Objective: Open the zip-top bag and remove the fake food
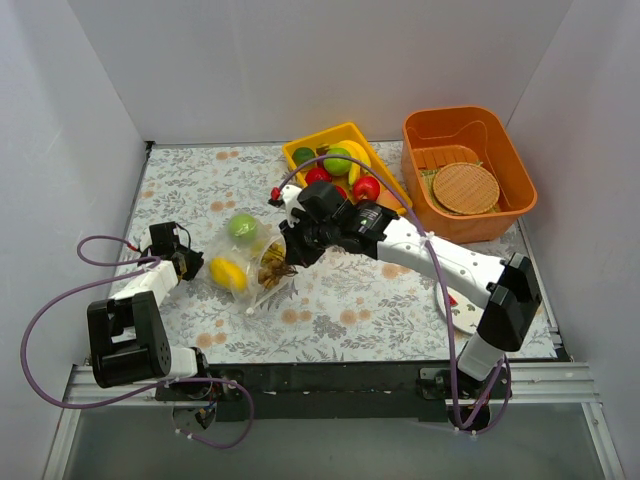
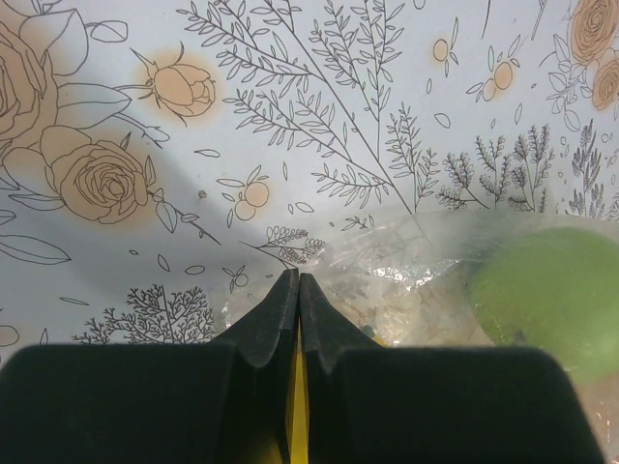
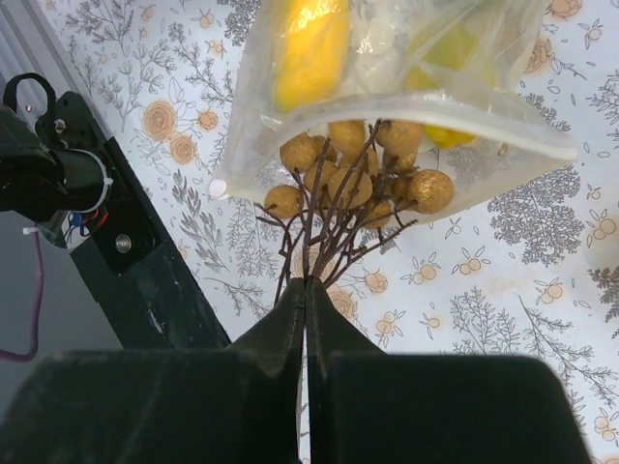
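So the zip-top bag (image 1: 248,262) was lying on the floral tablecloth (image 1: 340,300) roughly mid-left, between the two arms. The left gripper (image 2: 298,280) was pinched tight, fingers pressed together right at the bag's crinkly left edge, and it looked like it had the plastic clamped. The green apple (image 2: 553,290) was inside the bag just beside it, blurry through the film. The right gripper (image 3: 306,282) was closed down narrow on the stems of the brownish twiggy bunch (image 3: 360,174). The bunch's round bits sat right at the bag's open mouth with the twigs sticking out toward the fingers. A yellow lemon piece (image 3: 311,43) was deeper inside the bag. Further back were the yellow tray (image 1: 300,150) with other fruit in it and an orange basket (image 1: 500,215), both well apart from the bag
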`<action>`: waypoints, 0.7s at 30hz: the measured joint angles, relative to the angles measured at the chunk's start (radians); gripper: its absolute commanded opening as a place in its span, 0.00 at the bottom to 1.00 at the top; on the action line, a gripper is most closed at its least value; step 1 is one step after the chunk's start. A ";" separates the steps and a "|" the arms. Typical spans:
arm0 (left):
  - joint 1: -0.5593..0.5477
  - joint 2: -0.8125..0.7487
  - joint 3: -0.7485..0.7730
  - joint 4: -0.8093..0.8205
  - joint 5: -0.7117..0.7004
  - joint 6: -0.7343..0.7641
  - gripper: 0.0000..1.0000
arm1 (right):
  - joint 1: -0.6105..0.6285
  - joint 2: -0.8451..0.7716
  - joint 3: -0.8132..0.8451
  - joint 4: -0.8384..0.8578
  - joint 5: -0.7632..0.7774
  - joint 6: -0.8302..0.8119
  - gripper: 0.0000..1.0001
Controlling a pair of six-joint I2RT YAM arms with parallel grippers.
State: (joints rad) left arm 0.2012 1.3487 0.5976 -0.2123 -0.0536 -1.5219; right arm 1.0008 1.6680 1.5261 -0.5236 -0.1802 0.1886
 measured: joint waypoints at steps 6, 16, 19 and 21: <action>0.000 0.000 0.000 0.000 -0.002 0.000 0.00 | 0.000 -0.036 0.000 -0.002 0.012 0.000 0.01; 0.000 0.000 0.000 0.000 -0.003 0.000 0.00 | 0.000 -0.069 -0.010 -0.024 0.045 -0.004 0.01; 0.001 0.000 0.000 0.000 -0.003 0.003 0.00 | 0.000 -0.105 -0.046 -0.031 0.056 -0.007 0.01; 0.001 0.000 0.000 0.000 -0.003 0.004 0.00 | -0.003 -0.128 -0.070 -0.037 0.063 -0.008 0.01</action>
State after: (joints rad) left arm 0.2020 1.3487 0.5976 -0.2127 -0.0566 -1.5177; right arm 0.9981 1.5398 1.4563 -0.5602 -0.1177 0.1802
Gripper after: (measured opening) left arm 0.009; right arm 0.023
